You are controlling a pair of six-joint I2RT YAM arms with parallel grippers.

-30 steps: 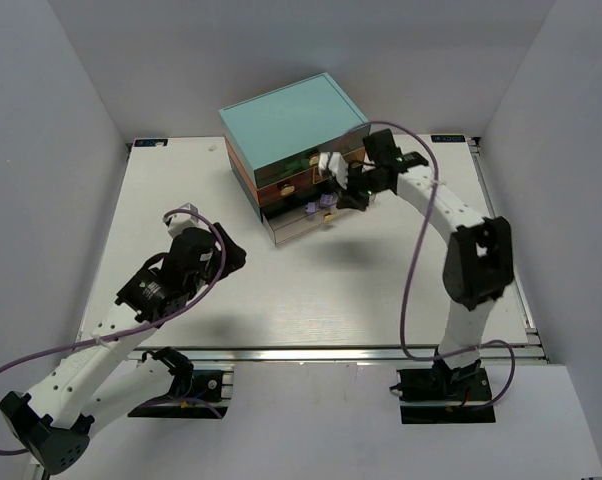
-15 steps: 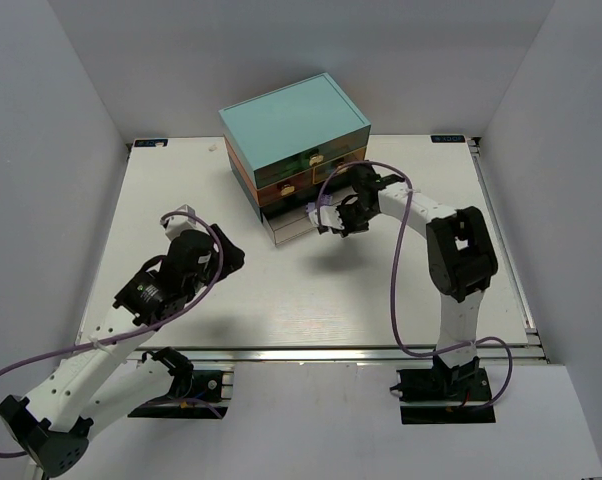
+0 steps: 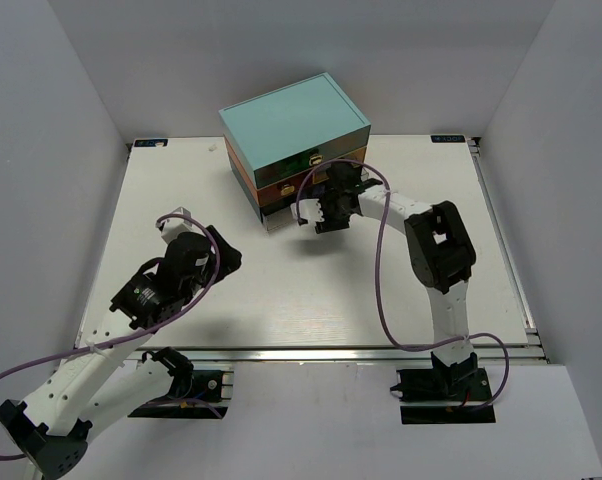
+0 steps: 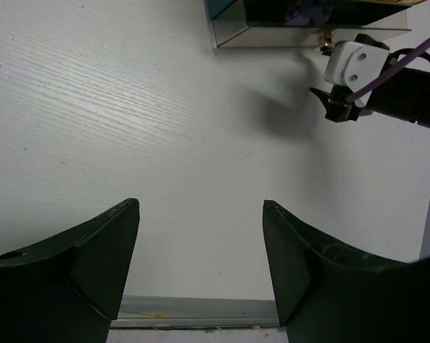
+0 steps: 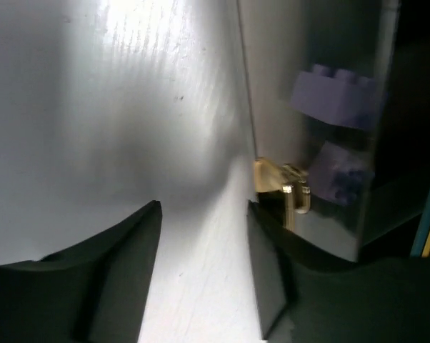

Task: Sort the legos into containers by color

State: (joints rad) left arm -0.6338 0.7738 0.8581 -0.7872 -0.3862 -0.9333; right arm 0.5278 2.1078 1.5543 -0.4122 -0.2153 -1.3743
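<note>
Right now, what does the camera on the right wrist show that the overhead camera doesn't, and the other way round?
Only the right wrist view: two lilac legos behind the wall of the clear drawer, and its tan knob close up.
Only the overhead view: the whole teal-topped chest and the left gripper, open above the table.
Both: the right gripper, open, at that drawer, and the white table.

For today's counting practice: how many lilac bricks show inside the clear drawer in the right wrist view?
2. One lilac brick sits near the top, the other below it beside the gold knob; more may be hidden deeper in the drawer.
</note>
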